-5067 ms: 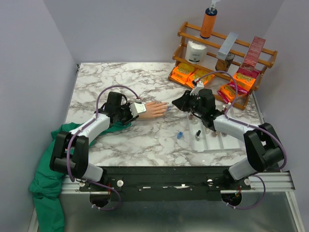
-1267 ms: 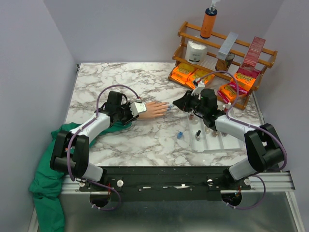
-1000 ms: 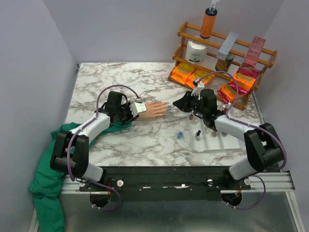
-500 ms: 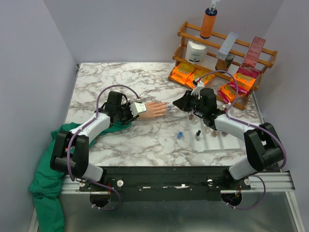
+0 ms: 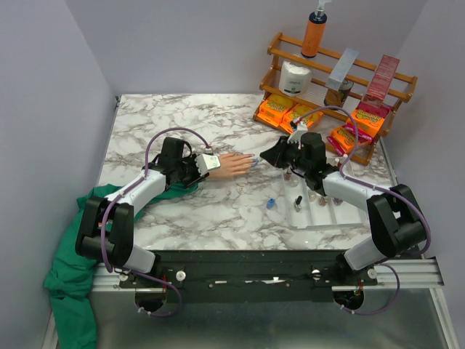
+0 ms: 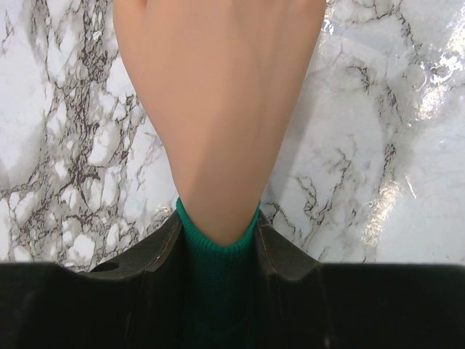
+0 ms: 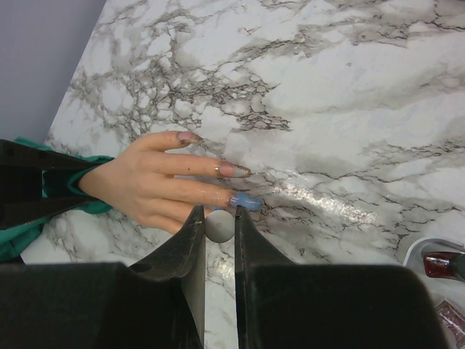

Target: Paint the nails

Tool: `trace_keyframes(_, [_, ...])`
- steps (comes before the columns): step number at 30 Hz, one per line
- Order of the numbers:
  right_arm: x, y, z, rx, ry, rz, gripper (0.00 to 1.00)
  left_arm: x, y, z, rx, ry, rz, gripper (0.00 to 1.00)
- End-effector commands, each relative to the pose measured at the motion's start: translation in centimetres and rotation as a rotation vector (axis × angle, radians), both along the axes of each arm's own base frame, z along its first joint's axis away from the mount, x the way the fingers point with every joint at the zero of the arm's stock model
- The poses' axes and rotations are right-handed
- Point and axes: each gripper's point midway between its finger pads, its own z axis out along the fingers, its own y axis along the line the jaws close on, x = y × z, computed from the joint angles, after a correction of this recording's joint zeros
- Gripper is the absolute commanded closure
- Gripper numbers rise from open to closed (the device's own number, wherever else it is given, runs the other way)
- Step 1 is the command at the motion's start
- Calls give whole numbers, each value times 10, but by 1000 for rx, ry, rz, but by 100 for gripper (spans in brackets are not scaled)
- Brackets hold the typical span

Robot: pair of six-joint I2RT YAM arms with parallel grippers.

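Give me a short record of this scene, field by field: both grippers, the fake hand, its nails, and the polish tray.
fake hand: flat on the marble table, fingers toward the right gripper
left gripper: shut on the green sleeve at the wrist
nails: two blue, two others brownish
right gripper: shut on a grey round piece, close to the blue nails
tray: white, right side of the table, holding small bottles
blue object: small, on the table left of the tray

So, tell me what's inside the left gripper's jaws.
The fake hand's green sleeve cuff sits pinched between the left gripper's fingers, the hand lying out on the marble table. The sleeve runs back to the left and over the table edge.
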Motion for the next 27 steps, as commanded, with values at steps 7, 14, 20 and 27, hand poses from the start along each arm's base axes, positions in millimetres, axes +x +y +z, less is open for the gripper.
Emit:
trace_keyframes(7, [13,-2,6,1,-7,-45,99,4,-13,15,-67,-10,-30,100])
trace_keyframes(14, [13,-3,4,4,0,-57,99,4,-13,15,-67,-9,-32,100])
trace_keyframes(20, [12,-5,0,-8,6,-60,99,4,-13,16,-67,-11,-28,100])
trace_keyframes(27, [11,-9,-2,-24,8,-76,99,5,-12,16,-65,-12,-26,100])
